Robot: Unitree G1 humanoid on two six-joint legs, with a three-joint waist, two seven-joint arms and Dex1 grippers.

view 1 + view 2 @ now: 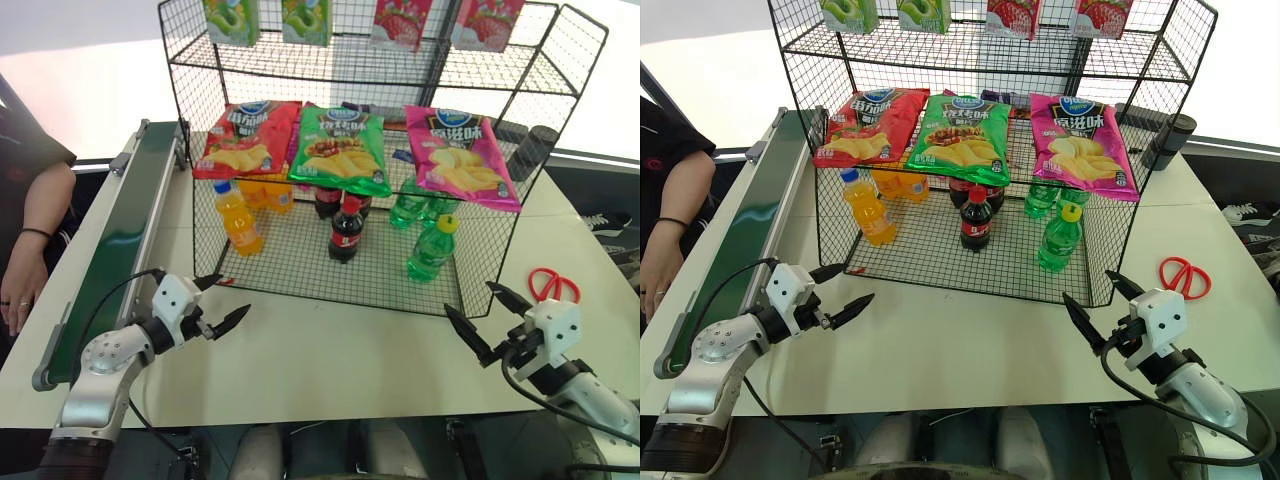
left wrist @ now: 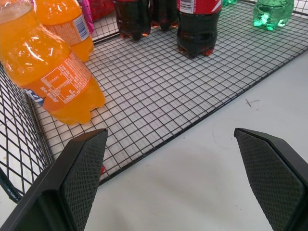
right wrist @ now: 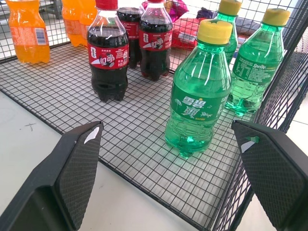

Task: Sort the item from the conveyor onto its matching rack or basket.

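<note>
While the green bottle point(image 3: 200, 91) stands in the basket point(image 1: 300, 270), both grippers' jaws gape empty.

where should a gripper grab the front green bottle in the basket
Grip the front green bottle around its labelled body, below the yellow cap. It stands upright near the basket's open front edge, so come in level from the front with the open right gripper.

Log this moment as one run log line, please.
green bottle: upright in rack basket | conveyor: bare | left gripper: open | right gripper: open
</note>
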